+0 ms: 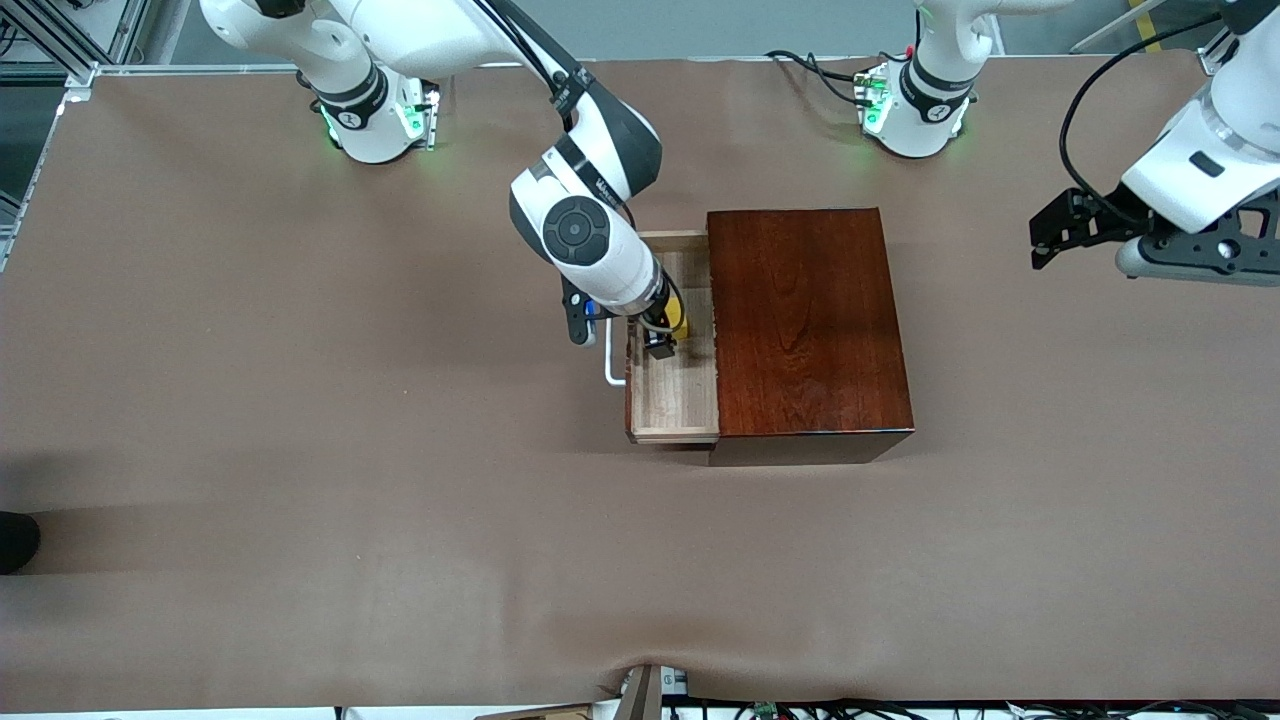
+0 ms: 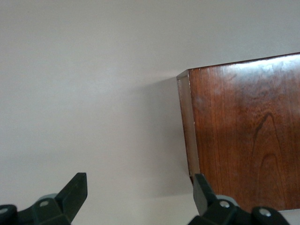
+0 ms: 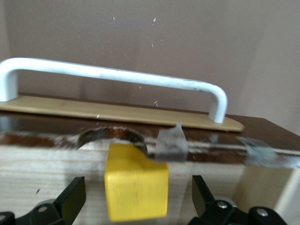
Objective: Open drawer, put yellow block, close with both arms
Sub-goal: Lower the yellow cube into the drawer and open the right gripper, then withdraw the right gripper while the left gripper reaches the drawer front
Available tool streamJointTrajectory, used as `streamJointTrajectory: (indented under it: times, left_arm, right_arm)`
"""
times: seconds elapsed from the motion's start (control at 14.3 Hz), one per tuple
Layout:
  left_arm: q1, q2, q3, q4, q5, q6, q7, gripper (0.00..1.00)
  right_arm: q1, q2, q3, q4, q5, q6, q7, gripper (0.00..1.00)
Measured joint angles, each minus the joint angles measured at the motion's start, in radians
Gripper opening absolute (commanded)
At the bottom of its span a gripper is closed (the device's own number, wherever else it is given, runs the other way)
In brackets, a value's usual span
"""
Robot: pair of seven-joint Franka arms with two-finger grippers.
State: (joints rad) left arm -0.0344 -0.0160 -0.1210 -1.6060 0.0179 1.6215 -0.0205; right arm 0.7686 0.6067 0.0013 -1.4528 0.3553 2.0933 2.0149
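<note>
Nearest the front camera lies the bare brown table [image 1: 300, 560], with a dark object [image 1: 15, 540] at its edge toward the right arm's end. Farther up stands the mahogany box [image 1: 805, 320], its drawer [image 1: 680, 400] pulled out toward the right arm's end, the light wood floor exposed and the white handle [image 1: 612, 360] on the drawer front.

Right gripper [image 1: 662, 335] — lowered into the open drawer, fingers spread apart. In the right wrist view the block [image 3: 136, 188] sits between the two fingers [image 3: 70, 199] with a clear gap on each side; neither pad touches it, so the block is released. It rests on the drawer floor close against the inner face of the drawer front, just under a rounded notch in that panel; in the front view only a yellow sliver [image 1: 680, 325] shows beside the gripper. Two scraps of grey tape [image 3: 171, 143] cling to the top edge of the front panel.

Left gripper [image 1: 1060, 235] — waits in the air over the table toward the left arm's end, well apart from the box, fingers [image 2: 72, 192] spread and holding nothing; its wrist view shows one corner of the box [image 2: 243, 131].

Writing — small lettering on the right arm's wrist collar is too small to read; the box and block show no readable label.
</note>
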Motion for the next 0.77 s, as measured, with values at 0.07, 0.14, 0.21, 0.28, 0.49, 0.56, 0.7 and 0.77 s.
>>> streamJointTrajectory:
  times: [0.07, 0.14, 0.21, 0.28, 0.49, 0.56, 0.7, 0.77]
  left_arm:
    - [0.0, 0.008, -0.001, 0.0, 0.0, 0.007, 0.0, 1.0]
    - [-0.001, 0.015, -0.002, 0.0, 0.0, 0.013, 0.0, 1.0]
    - [-0.001, 0.022, -0.003, -0.001, 0.0, 0.019, 0.0, 1.0]
    - [-0.001, 0.029, -0.006, -0.001, 0.0, 0.023, 0.0, 1.0]
    - [-0.002, 0.04, -0.016, -0.001, 0.0, 0.025, 0.0, 1.0]
    - [-0.002, 0.041, -0.023, -0.001, -0.001, 0.025, 0.0, 1.0]
    - [-0.003, 0.041, -0.06, 0.0, -0.003, 0.026, -0.012, 1.0]
    - [-0.004, 0.044, -0.087, 0.0, -0.006, 0.029, -0.035, 1.0]
  right_arm:
    - [-0.006, -0.002, -0.006, 0.042, 0.0, -0.065, 0.0, 1.0]
    - [-0.017, -0.006, -0.011, 0.09, 0.0, -0.133, 0.002, 1.0]
    - [-0.037, -0.011, -0.014, 0.138, 0.0, -0.198, 0.003, 1.0]
    - [-0.063, -0.017, -0.016, 0.183, 0.0, -0.255, 0.003, 1.0]
    - [-0.148, -0.038, -0.021, 0.283, 0.0, -0.374, 0.0, 1.0]
    - [-0.179, -0.048, -0.021, 0.302, 0.0, -0.405, -0.012, 1.0]
    - [-0.24, -0.072, -0.022, 0.319, 0.0, -0.471, -0.085, 1.0]
    - [-0.265, -0.085, -0.022, 0.32, 0.0, -0.501, -0.13, 1.0]
